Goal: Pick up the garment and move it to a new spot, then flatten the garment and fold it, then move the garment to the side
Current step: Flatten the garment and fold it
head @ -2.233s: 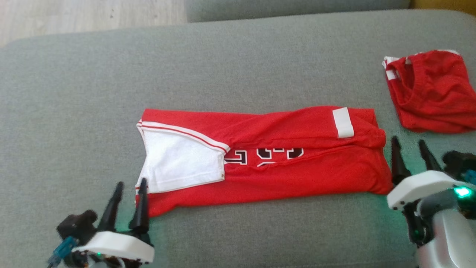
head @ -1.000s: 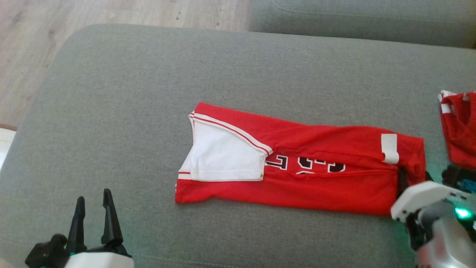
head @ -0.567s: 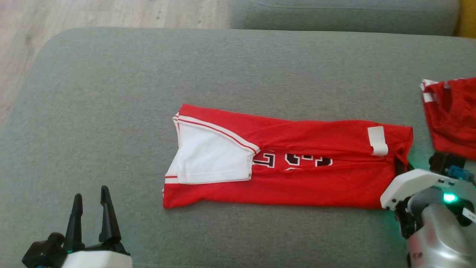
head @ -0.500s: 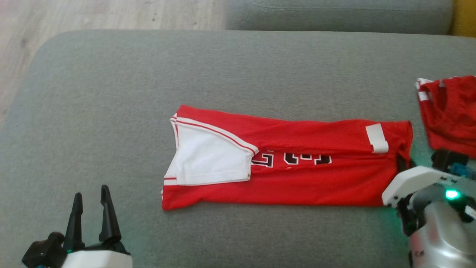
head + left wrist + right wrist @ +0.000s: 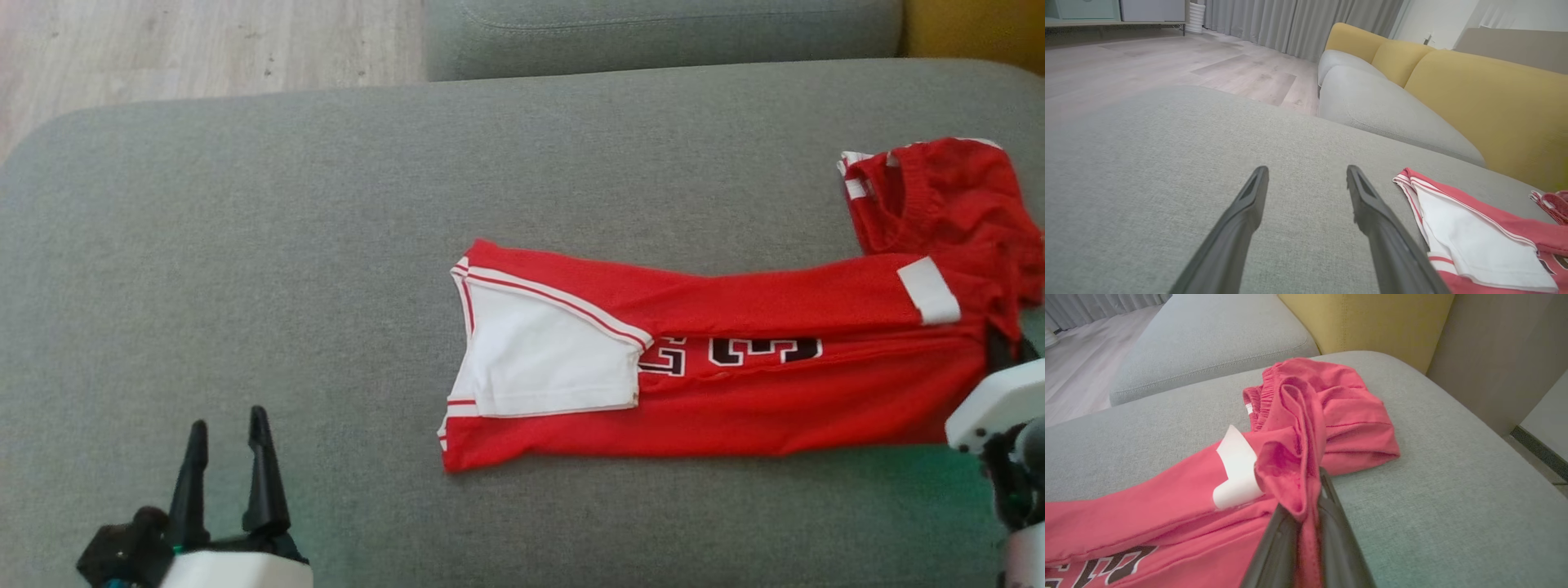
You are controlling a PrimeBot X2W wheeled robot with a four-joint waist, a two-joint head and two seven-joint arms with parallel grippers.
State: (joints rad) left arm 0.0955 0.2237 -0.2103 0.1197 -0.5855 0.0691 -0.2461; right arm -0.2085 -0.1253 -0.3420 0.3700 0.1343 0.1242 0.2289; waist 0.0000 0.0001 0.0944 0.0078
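The garment, a red jersey with a white panel and dark lettering, lies folded lengthwise across the grey cushion. My right gripper is shut on its bunched right end. In the right wrist view the fingers pinch a raised fold of the garment between them, with my right gripper just above the cushion. My left gripper stands open at the lower left, well left of the jersey and holding nothing. In the left wrist view my left gripper hovers over bare cushion, with the garment to its right.
A second, crumpled red garment lies at the far right, touching the held end; it is also in the right wrist view. A yellow backrest and another grey cushion lie beyond. Wooden floor borders the cushion's far left edge.
My right gripper has shut on the jersey's right end, and that end now reaches the crumpled red garment. The head camera has shifted. My left gripper stays open.
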